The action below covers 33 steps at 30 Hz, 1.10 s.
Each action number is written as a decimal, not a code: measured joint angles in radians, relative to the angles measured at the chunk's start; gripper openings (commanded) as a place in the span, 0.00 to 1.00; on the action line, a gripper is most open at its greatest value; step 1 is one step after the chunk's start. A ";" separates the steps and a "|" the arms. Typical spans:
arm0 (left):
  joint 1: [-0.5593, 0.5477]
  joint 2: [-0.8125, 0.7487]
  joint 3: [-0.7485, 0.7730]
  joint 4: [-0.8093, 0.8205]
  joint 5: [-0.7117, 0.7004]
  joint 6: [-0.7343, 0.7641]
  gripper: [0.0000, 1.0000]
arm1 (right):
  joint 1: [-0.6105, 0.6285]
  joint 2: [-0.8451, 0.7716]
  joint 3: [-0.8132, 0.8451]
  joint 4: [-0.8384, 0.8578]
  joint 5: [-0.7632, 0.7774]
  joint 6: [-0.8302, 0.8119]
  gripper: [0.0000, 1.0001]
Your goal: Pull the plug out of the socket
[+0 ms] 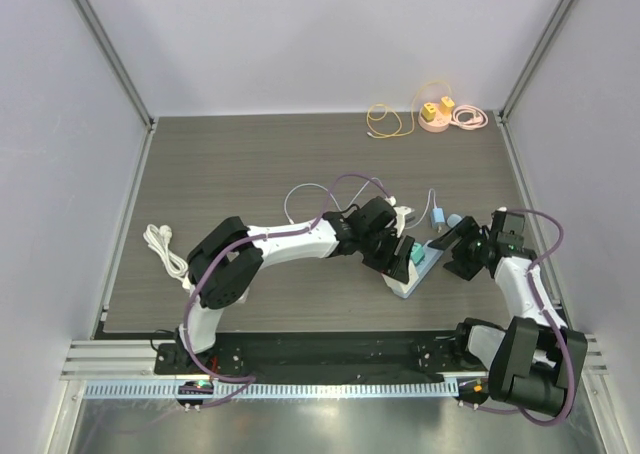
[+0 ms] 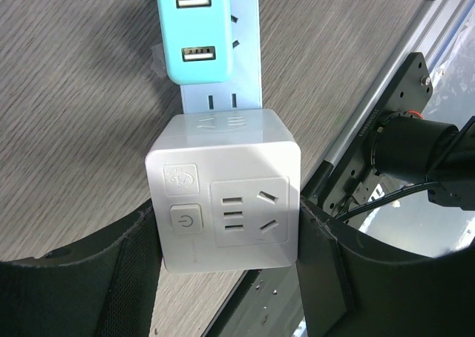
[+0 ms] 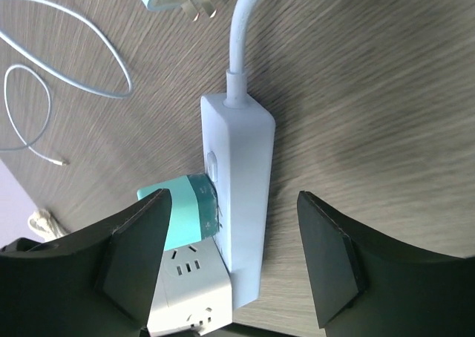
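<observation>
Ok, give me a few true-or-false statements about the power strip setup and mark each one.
1. The white cube adapter sits between the fingers of the left gripper. True.
2. The teal adapter lies loose on the table. False: it is plugged into the power strip, right beside the cube.
3. The right gripper is open, astride the strip. True.
4. The strip's cable is black. False: it is white.
</observation>
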 measured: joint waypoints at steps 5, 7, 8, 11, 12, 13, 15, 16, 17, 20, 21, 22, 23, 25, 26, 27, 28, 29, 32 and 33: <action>0.001 0.000 -0.003 0.006 0.006 -0.010 0.00 | 0.000 0.024 -0.047 0.066 -0.057 -0.025 0.74; 0.001 0.000 -0.005 0.010 0.008 -0.019 0.00 | 0.000 0.024 -0.059 0.078 -0.063 -0.030 0.74; 0.001 0.000 -0.006 0.013 0.009 -0.023 0.00 | 0.000 0.024 -0.064 0.085 -0.063 -0.031 0.74; 0.001 0.000 -0.010 0.020 0.015 -0.032 0.00 | 0.000 0.029 -0.076 0.113 -0.065 -0.031 0.73; 0.001 0.000 -0.011 0.024 0.018 -0.037 0.00 | 0.000 0.036 -0.080 0.124 -0.066 -0.031 0.73; 0.001 0.000 -0.012 0.027 0.020 -0.043 0.00 | 0.000 0.043 -0.084 0.136 -0.068 -0.030 0.72; 0.001 0.000 -0.014 0.031 0.025 -0.051 0.00 | 0.000 0.064 -0.094 0.162 -0.069 -0.027 0.70; 0.001 0.000 -0.014 0.032 0.027 -0.054 0.00 | 0.000 0.076 -0.099 0.175 -0.071 -0.023 0.69; 0.001 0.000 -0.015 0.033 0.030 -0.057 0.00 | 0.000 0.088 -0.101 0.188 -0.081 -0.018 0.68; 0.001 0.000 -0.015 0.039 0.040 -0.065 0.00 | 0.000 0.112 -0.112 0.245 -0.106 -0.005 0.65; 0.001 0.000 -0.015 0.040 0.045 -0.071 0.00 | 0.000 0.119 -0.119 0.268 -0.115 0.000 0.62; 0.001 0.000 -0.015 0.041 0.049 -0.075 0.00 | 0.000 0.125 -0.125 0.287 -0.124 0.006 0.60; 0.001 0.000 -0.015 0.042 0.051 -0.077 0.00 | 0.000 0.135 -0.131 0.310 -0.132 0.012 0.59; 0.001 0.000 -0.015 0.044 0.051 -0.081 0.00 | -0.002 0.150 -0.136 0.335 -0.143 0.021 0.52; 0.003 0.000 -0.015 0.045 0.050 -0.083 0.00 | -0.002 0.158 -0.138 0.347 -0.145 0.023 0.50; 0.004 0.000 -0.015 0.045 0.050 -0.084 0.00 | -0.004 0.166 -0.140 0.356 -0.146 0.026 0.43; 0.006 0.000 -0.015 0.046 0.050 -0.087 0.00 | -0.005 0.173 -0.143 0.366 -0.146 0.027 0.39; 0.008 0.000 -0.015 0.046 0.050 -0.087 0.00 | -0.006 0.177 -0.146 0.373 -0.143 0.031 0.34; 0.010 0.000 -0.015 0.045 0.050 -0.101 0.00 | -0.007 0.179 -0.154 0.391 -0.139 0.034 0.13; 0.011 0.000 -0.015 0.046 0.050 -0.105 0.00 | -0.008 0.179 -0.157 0.398 -0.140 0.038 0.02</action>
